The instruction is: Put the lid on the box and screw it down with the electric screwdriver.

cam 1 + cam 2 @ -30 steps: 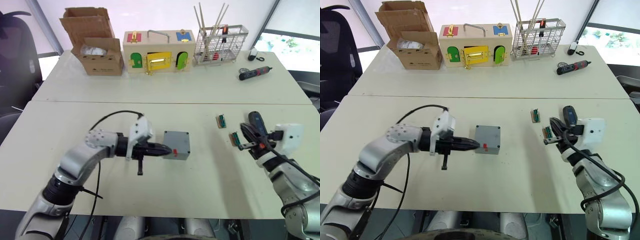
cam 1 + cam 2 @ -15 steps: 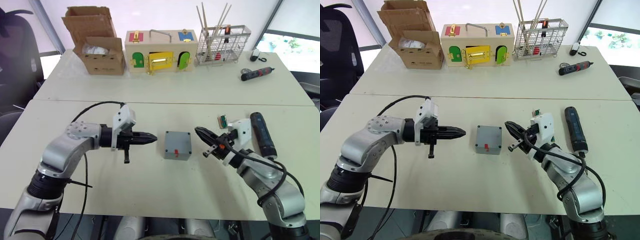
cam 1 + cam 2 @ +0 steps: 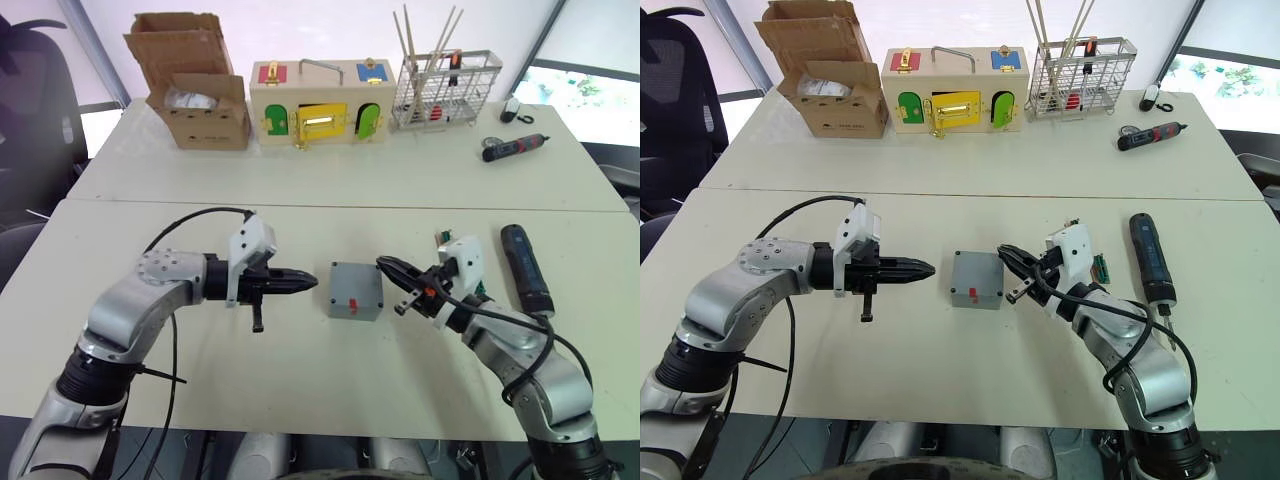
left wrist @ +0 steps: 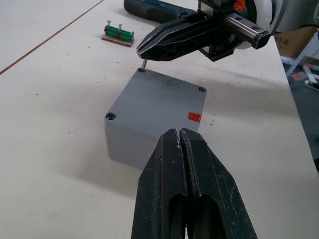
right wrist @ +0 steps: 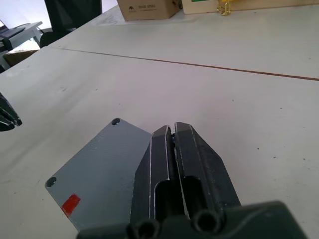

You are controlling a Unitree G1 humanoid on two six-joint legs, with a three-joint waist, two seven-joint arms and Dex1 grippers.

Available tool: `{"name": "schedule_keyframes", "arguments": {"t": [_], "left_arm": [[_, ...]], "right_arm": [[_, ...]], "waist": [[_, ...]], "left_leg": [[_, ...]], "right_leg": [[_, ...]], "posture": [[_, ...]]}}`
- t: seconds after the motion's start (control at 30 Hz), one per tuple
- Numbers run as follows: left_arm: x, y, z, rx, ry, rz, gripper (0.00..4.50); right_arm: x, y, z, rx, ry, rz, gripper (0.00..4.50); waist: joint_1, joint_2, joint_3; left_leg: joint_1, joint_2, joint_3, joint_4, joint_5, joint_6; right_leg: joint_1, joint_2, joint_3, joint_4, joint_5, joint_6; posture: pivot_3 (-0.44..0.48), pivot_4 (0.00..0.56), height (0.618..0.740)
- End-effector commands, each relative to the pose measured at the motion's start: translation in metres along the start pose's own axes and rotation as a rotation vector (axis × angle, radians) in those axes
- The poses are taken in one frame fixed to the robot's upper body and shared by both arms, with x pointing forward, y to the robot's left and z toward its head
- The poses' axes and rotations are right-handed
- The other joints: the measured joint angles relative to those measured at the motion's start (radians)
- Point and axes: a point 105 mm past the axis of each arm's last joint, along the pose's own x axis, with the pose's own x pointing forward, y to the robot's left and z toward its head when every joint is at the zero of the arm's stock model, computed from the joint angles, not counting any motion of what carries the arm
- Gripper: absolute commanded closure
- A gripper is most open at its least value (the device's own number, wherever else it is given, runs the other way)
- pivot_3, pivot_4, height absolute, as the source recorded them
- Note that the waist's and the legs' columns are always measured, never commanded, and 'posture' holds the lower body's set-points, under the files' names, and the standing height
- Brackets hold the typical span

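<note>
The grey box stands mid-table with the flat grey lid lying on top, screw holes at its corners and a red mark near one edge. My left gripper is shut and empty, pointing at the box from its left with a small gap. My right gripper is shut, its tips over the box's far right corner. A thin screw stands right under those tips at the corner hole; whether it is gripped is unclear. The black electric screwdriver lies on the table to the right.
Two small green holders with screws lie to the right of the box. Along the back stand a cardboard box, a wooden box with coloured doors and a wire basket. A black-and-red screwdriver lies at the back right.
My right gripper swung left from beside the electric screwdriver to the box's right corner. The left gripper drew back from the box, then edged closer again.
</note>
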Motion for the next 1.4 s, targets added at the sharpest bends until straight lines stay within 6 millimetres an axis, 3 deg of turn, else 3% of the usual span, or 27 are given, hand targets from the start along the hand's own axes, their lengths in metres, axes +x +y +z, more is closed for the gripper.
{"name": "schedule_keyframes", "arguments": {"t": [0.03,0.5,0.7,0.83,0.97,1.03,1.17,1.27,1.4], "left_arm": [[0.002,-0.005,0.008,0.046,-0.015,-0.012,4.50],[0.004,-0.005,0.008,0.057,-0.016,-0.007,4.50],[0.005,-0.004,0.008,0.056,-0.020,-0.006,4.50],[0.005,0.007,0.008,0.103,0.001,0.006,4.50],[0.011,0.018,0.024,0.128,-0.063,-0.007,4.50],[0.027,0.012,0.042,0.130,-0.150,-0.080,4.50],[0.052,-0.006,0.052,0.137,-0.212,-0.193,4.50],[0.064,-0.015,0.047,0.188,-0.188,-0.230,4.50],[0.075,-0.029,0.048,0.209,-0.210,-0.300,4.50]], "right_arm": [[0.002,0.001,0.009,-0.027,-0.037,0.008,4.48],[0.005,-0.001,0.003,-0.041,-0.011,0.004,4.48],[0.004,-0.003,0.010,-0.065,-0.028,-0.007,1.56],[-0.009,-0.014,0.034,-0.090,-0.075,-0.052,0.02],[-0.036,-0.050,0.070,-0.084,-0.114,-0.176,0.02],[-0.067,-0.089,0.079,-0.082,0.014,-0.289,0.02],[-0.110,-0.126,0.084,-0.101,0.259,-0.420,0.02],[-0.123,-0.132,0.085,-0.048,0.352,-0.432,0.02],[-0.144,-0.130,0.058,0.163,0.583,-0.403,0.02]], "waist": [[0.000,0.000,0.000],[0.000,0.000,0.000],[0.000,0.000,0.000],[0.003,0.000,0.000],[0.003,0.000,0.000],[0.009,0.002,0.001],[0.021,0.002,0.002],[0.006,0.002,0.002],[0.000,0.004,0.002]], "left_leg": [[0.000,0.000,0.000,0.000,0.000,0.000],[0.000,0.000,0.000,0.000,0.000,0.000],[0.000,0.000,0.000,0.000,0.000,0.000],[0.000,0.000,0.000,0.000,0.000,0.000],[0.000,-0.001,0.000,0.000,0.000,0.000],[0.000,-0.001,0.000,0.001,0.000,0.000],[-0.003,-0.002,0.001,0.001,-0.001,0.002],[-0.003,0.000,0.002,0.000,-0.001,0.003],[-0.002,0.001,0.002,0.000,-0.001,0.003]], "right_leg": [[0.000,0.000,0.000,0.000,0.000,0.000],[0.000,0.000,0.000,0.000,0.000,0.000],[0.000,0.000,0.000,0.000,0.000,0.000],[0.000,0.000,0.000,0.000,0.000,0.000],[0.000,-0.001,0.000,0.000,0.000,0.000],[0.001,-0.001,0.000,-0.001,0.000,0.000],[0.000,-0.002,-0.001,-0.003,0.000,0.000],[0.000,-0.001,0.000,-0.003,0.000,0.000],[0.000,-0.001,0.000,-0.002,0.000,0.000]], "posture": [[0.000,0.150,0.694],[0.000,0.150,0.694],[0.000,0.150,0.694],[0.000,0.150,0.694],[0.000,0.150,0.694],[0.000,0.150,0.694],[0.000,0.150,0.694],[0.000,0.150,0.694],[0.000,0.150,0.694]]}}
